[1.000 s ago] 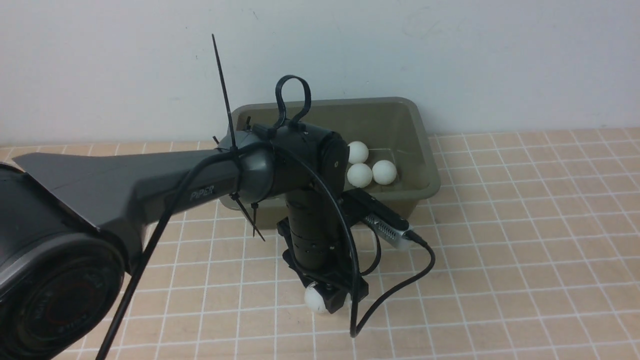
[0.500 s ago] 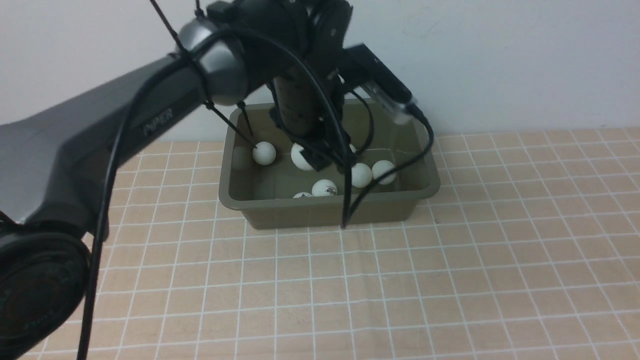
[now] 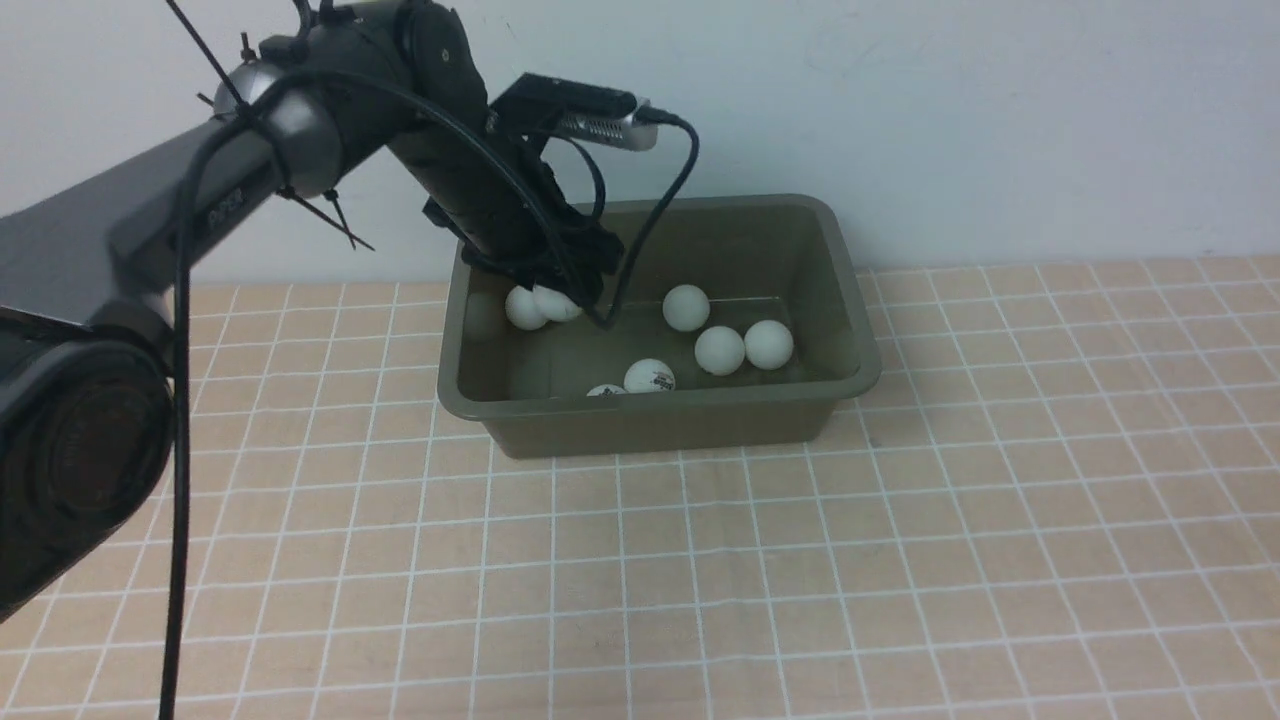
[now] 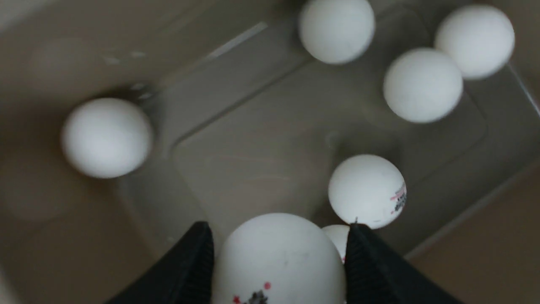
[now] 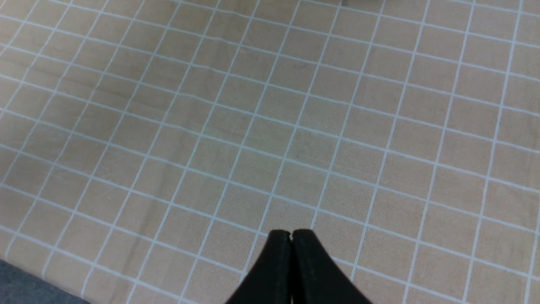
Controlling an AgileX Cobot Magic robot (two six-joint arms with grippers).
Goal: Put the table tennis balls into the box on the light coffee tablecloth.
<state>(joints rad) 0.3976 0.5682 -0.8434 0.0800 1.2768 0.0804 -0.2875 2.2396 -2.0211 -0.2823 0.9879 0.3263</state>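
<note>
Box (image 3: 840, 300) sits at twelve o'clock on the tablecloth (image 3: 900, 560), against the wall. Left gripper (image 3: 570, 295) hangs over the box's ten o'clock corner, its jaws clamped on a ball (image 4: 278, 257) with a printed logo. Six more balls lie inside: one (image 3: 523, 308) just beside the gripper, three (image 3: 720, 350) grouped toward two o'clock, two (image 3: 650, 376) by the near wall. Right gripper (image 5: 291, 234) hovers over bare cloth, jaws pressed together, holding nothing.
</note>
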